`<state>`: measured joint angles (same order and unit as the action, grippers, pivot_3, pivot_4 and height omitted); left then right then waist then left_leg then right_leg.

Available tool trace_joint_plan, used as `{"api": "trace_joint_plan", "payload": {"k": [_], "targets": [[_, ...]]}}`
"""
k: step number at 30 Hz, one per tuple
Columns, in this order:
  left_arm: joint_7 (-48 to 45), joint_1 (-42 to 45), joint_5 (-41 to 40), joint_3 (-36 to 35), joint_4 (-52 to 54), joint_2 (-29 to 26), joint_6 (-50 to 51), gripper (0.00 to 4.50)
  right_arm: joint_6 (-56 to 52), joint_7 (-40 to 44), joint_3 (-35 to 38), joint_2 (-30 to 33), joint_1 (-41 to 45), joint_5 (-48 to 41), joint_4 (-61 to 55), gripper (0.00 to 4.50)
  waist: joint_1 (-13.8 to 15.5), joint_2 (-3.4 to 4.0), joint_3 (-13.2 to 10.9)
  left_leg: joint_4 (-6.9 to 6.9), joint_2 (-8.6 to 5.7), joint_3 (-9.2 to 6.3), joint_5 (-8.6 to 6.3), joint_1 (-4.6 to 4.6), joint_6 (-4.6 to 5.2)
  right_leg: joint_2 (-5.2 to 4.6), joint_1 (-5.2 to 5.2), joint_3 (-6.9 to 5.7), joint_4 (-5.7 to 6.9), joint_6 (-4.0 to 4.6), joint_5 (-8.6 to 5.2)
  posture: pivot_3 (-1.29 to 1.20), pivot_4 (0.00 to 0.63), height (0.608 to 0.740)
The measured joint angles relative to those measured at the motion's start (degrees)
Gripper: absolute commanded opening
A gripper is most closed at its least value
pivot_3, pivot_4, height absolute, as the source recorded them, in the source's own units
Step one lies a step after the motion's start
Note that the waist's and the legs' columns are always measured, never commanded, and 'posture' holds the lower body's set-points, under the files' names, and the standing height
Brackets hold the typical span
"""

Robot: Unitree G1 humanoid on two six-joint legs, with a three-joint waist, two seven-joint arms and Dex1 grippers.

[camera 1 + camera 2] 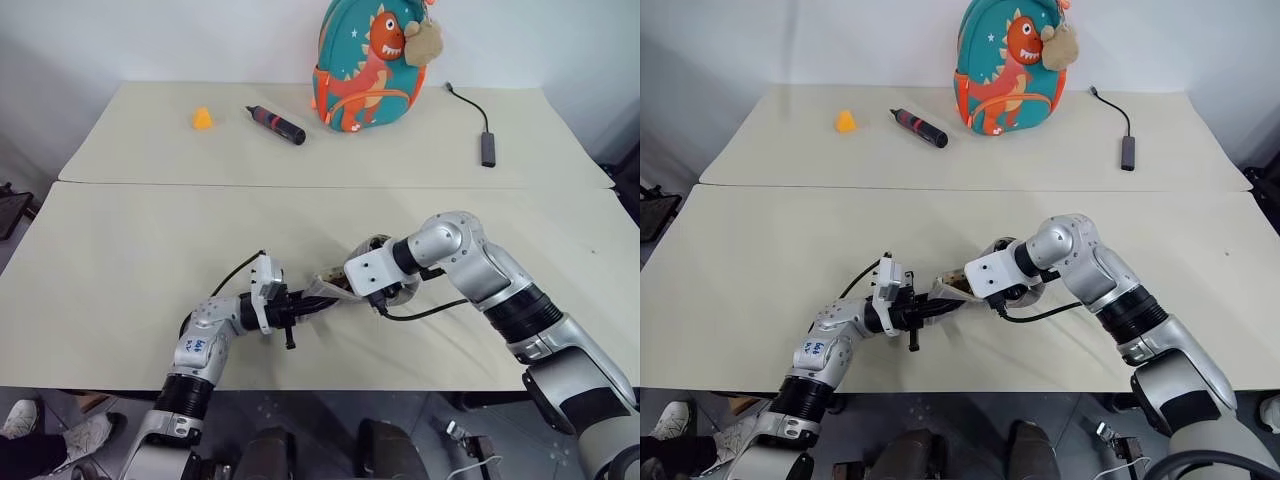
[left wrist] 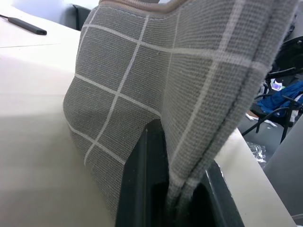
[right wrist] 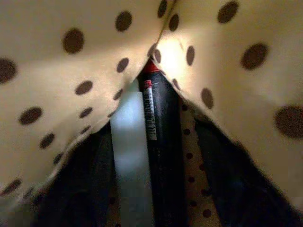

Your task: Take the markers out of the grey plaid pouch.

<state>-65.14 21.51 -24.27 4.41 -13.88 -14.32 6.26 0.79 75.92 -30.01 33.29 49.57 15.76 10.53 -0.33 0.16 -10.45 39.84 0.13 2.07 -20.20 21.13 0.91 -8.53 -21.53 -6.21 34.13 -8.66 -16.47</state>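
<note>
Cream laminate table point(image 1: 120, 260) is carrying everything, with the teal dinosaur backpack point(image 1: 362, 70) standing at its far edge, a black marker with a red band point(image 1: 277, 124) lying untouched just beside it, and a small yellow piece point(image 1: 203, 118) sitting farther along; a black cable adapter point(image 1: 487, 148) is lying on the backpack's other side; nearer the robot, the grey plaid pouch point(image 2: 142, 94) is resting on the tabletop between the two arms; the left gripper point(image 2: 184, 198) is pinching the pouch's folded edge with its jaws fully closed on the fabric; the right gripper point(image 3: 151, 208) is reaching down into the pouch's mouth, surrounded by the tan dotted lining point(image 3: 57, 94); its fingers are standing partly apart on either side of the markers, though whether they are already gripping one I cannot tell, the view being dim and crowded; the markers point(image 3: 158, 142) are lying inside the pouch, a dark one with a red end beside a paler one; as I judge it, no marker is out yet, so the whole extraction is remaining.
</note>
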Motion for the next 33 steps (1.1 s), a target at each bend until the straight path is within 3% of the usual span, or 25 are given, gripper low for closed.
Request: {"api": "trace_joint_plan", "payload": {"k": [16, 27, 33], "targets": [[1.35, -0.56, -0.66, -0.02, 2.28, 0.12, 0.78, 0.00, 12.02, 2.46, 6.49, 2.68, -1.75, -11.06, 4.93, 1.51, 0.11, -0.01, -0.04, -0.08, -0.03, 0.00, 0.00, 0.11, 0.01, -0.01, -0.05, -0.03, -0.10, 0.00, 0.00, 0.00, 0.150, 0.740], [3.92, -1.93, -7.37, -2.93, 6.36, -0.07, 11.01, 0.00, 21.52, 9.07, 15.23, 5.41, -2.87, -25.97, 10.65, 1.51, 0.18, -0.01, -0.07, -0.11, 0.00, 0.00, 0.00, 0.12, 0.01, -0.01, -0.05, -0.05, -0.15, 0.00, 0.00, 0.00, 0.150, 0.740], [4.08, -2.13, -9.54, -3.46, 6.90, -0.67, 16.15, 0.00, 18.39, 9.38, 17.76, 5.38, -5.95, -30.68, 11.22, 1.51, 0.19, -0.01, -0.08, -0.13, 0.00, -0.01, 0.00, 0.11, 0.01, -0.01, -0.04, -0.04, -0.15, 0.00, 0.00, 0.00, 0.150, 0.740]]}}
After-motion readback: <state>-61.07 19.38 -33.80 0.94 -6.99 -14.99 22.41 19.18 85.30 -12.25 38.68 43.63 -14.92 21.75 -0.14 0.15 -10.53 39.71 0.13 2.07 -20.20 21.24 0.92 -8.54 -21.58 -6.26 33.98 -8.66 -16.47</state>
